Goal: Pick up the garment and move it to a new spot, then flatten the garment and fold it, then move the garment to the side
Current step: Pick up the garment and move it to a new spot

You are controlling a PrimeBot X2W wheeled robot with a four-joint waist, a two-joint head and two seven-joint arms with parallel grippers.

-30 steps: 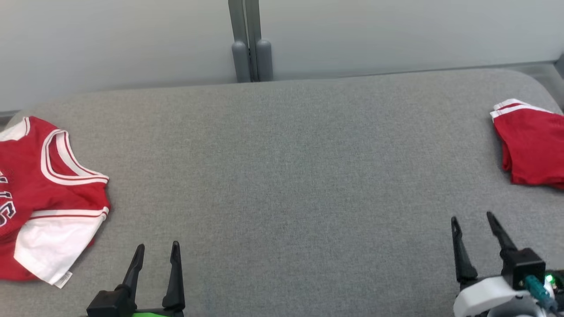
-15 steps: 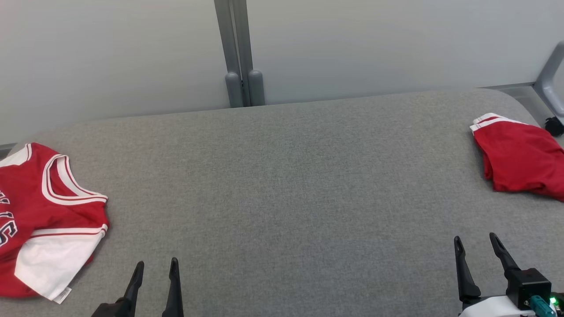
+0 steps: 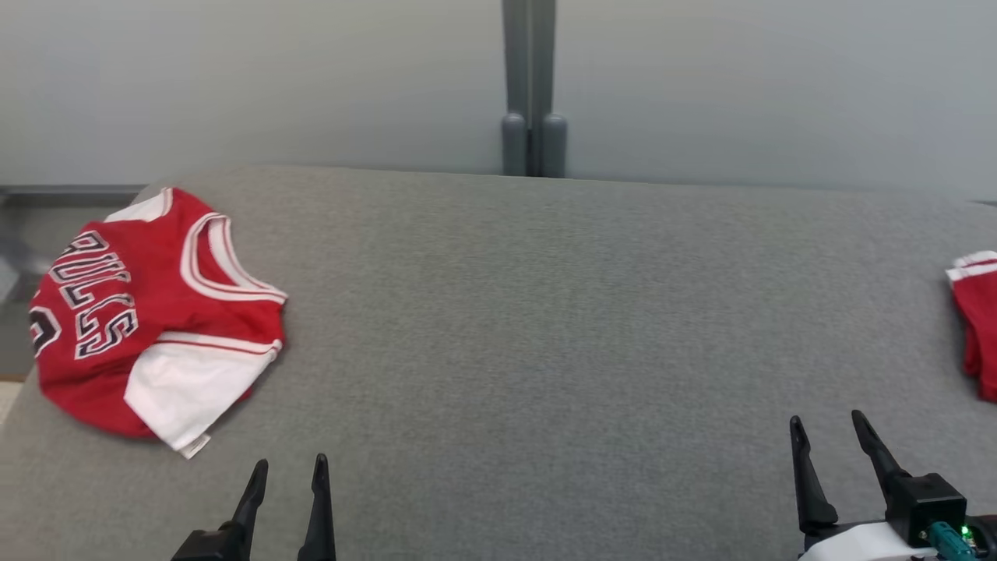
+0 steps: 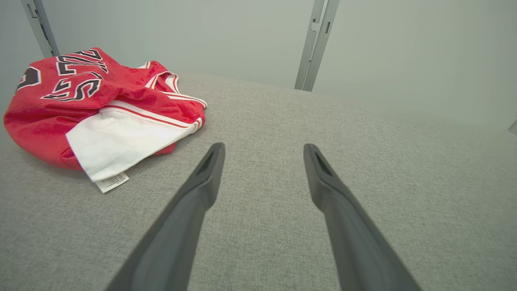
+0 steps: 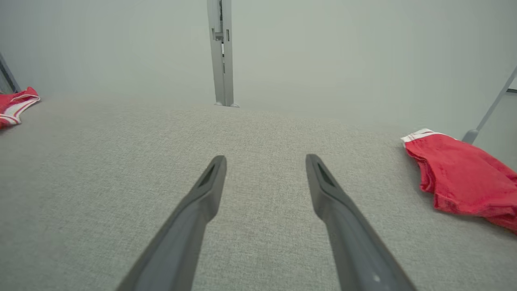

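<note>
1. Left gripper (image 3: 290, 462), near left: hovers over the grey fabric surface (image 3: 506, 312) with fingers parted to a moderate gap; grips nothing.
2. Right gripper (image 3: 826, 418), near right: hovers over the same surface with fingers parted to a similar gap; grips nothing.
3. Red Bulls jersey (image 3: 156, 312): lies crumpled near the surface's far-left corner, ahead and left of the left gripper and apart from it; shows lettering upward, white panel and label toward the near side.
4. Red shorts (image 3: 977, 319), white-trimmed: lie at the right edge, well apart from the jersey.
5. Grey post (image 3: 531, 86): stands against the pale wall beyond the far edge.
</note>
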